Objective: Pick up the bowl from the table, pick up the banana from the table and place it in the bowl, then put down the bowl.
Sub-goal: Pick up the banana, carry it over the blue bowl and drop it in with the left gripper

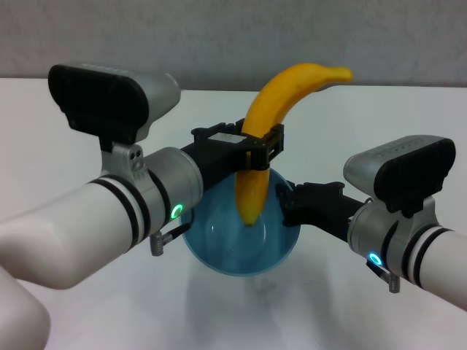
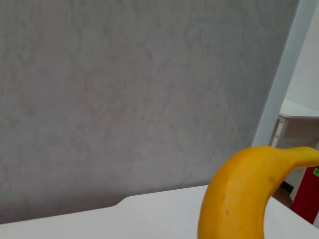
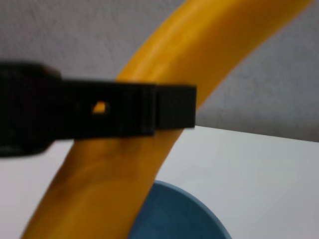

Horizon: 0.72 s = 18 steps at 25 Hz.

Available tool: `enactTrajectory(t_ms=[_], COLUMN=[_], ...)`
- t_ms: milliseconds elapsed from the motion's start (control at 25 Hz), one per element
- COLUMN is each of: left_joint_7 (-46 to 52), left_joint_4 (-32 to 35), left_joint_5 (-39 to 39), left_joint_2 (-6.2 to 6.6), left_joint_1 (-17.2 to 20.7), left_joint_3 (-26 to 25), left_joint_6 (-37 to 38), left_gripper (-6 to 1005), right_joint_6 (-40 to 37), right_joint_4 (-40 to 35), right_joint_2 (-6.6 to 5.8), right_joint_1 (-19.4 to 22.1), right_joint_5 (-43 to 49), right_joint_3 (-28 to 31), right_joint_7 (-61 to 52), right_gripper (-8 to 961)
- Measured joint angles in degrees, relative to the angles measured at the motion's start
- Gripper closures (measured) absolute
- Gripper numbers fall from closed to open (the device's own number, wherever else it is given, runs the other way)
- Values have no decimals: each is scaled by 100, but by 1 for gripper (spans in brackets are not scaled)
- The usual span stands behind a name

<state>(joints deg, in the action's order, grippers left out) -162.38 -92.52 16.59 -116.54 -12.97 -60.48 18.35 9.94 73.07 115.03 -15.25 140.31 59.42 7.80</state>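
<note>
In the head view my left gripper [image 1: 257, 149] is shut on the middle of the orange-yellow banana [image 1: 281, 91]. The banana hangs nearly upright, its lower end dipping into the light-blue bowl [image 1: 219, 248] and its upper end curving away to the right. My right gripper [image 1: 287, 204] is shut on the bowl's right rim, above the white table [image 1: 379, 109]. The left wrist view shows the banana [image 2: 239, 199] over the table [image 2: 149, 214]. The right wrist view shows the banana [image 3: 164, 55], a black left finger [image 3: 124, 114] across it, and the bowl [image 3: 179, 214] below.
A grey wall [image 1: 219, 36] stands behind the table's far edge. In the left wrist view, a white cabinet [image 2: 299, 124] and a red object [image 2: 308, 199] stand off to one side beyond the table.
</note>
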Motion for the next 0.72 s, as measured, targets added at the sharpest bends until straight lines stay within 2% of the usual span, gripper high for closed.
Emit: enactTrajectory(t_ms=[280, 720], left_joint_7=[-12, -17], left_joint_4=[243, 273], left_joint_5=[1, -35], left_joint_2=[5, 9], left_joint_1=[99, 270], left_joint_3=[-7, -18], left_joint_6=[-179, -311], left_gripper=[410, 391], right_joint_6=[28, 69], right_joint_4=[297, 386], right_joint_2=[-7, -18], right_joint_1=[269, 409], right_joint_5=[61, 76], right_joint_3=[40, 215], right_joint_7=[93, 153], right_gripper=[909, 909])
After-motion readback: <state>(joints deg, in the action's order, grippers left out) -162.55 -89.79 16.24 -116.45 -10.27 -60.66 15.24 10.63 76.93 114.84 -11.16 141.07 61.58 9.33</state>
